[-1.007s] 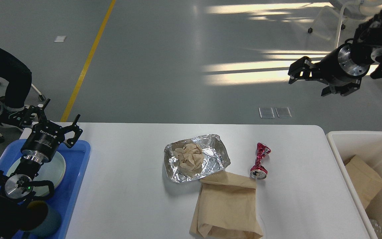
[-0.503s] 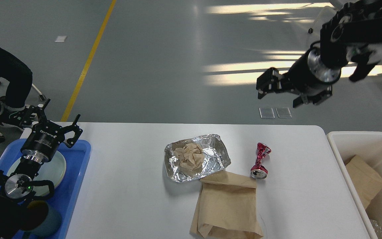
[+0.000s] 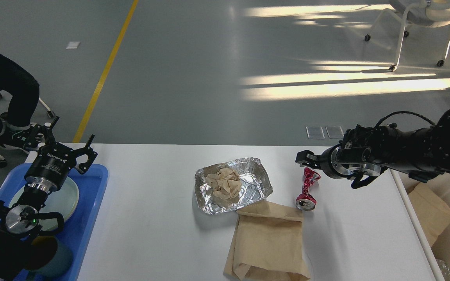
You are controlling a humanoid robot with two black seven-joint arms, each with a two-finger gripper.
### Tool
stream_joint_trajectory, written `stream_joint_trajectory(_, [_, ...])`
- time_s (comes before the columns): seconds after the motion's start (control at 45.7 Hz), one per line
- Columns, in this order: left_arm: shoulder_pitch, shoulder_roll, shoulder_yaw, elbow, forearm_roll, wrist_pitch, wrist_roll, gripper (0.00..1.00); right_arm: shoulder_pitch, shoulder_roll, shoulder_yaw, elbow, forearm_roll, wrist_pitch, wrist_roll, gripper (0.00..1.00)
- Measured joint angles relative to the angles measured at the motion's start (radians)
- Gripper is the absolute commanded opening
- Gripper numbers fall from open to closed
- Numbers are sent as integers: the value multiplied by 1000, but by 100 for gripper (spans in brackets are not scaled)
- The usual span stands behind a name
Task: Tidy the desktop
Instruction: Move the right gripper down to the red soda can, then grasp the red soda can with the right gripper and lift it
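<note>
Nearest of all, a flat brown paper bag [image 3: 267,244] lies on the desktop [image 3: 150,218], the big white table top that fills the lower middle of the head view, its near end reaching the bottom edge. Off to the left a blue tray [image 3: 82,218] sits against the table's left end, holding a dark cup [image 3: 49,255] at the front and a pale plate [image 3: 63,197] behind it. The left arm rises over that tray, and the left gripper [image 3: 61,142] hovers above the tray's far edge with its fingers spread wide apart, nothing between them.

A little further in, just beyond the bag's top edge, is a crumpled foil tray [image 3: 233,185] with a wad of brown paper [image 3: 223,185] inside. To its right a crushed red can [image 3: 307,189] lies on the table, near the bag's corner.

The right arm reaches in low from the right, over a cream bin [image 3: 441,234] with a brown packet [image 3: 430,212] in it. The right gripper [image 3: 304,157] sits just above the can's far end; it is dark and end-on, so I cannot tell whether its fingers are apart or together.

Beyond the table, grey floor with a yellow line [image 3: 106,70], a seated person [image 3: 2,97] at far left, and a white chair [image 3: 424,27] at top right
</note>
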Motion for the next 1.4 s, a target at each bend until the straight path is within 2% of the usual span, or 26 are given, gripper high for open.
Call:
stream_joint_trajectory(0.175, [0,0,0,0,0,0,0,96,-132,89,-16,-147,-5,-35,1,98])
stream_joint_trajectory(0.35, [0,0,0,0,0,0,0,96,-190,123,-32,-199,-11,-99,2,96])
stream_joint_trajectory(0.46, [0,0,0,0,0,0,0,96,-217,135,-59,-203,-11,-138,2,84])
stream_joint_trajectory(0.613, [0,0,0,0,0,0,0,96,-240,139,-69,-202,-11,-148,5,60])
stream_joint_trajectory(0.875, [0,0,0,0,0,0,0,96,-261,142,-69,-200,-16,-144,8,54])
stream_joint_trajectory(1.138, [0,0,0,0,0,0,0,96,-265,152,-72,-200,-26,-139,9,28])
stream_joint_trajectory(1.247, [0,0,0,0,0,0,0,96,-260,155,-74,-198,-35,-138,9,24])
stream_joint_trajectory(1.4, [0,0,0,0,0,0,0,96,-239,155,-76,-190,-38,-135,8,6])
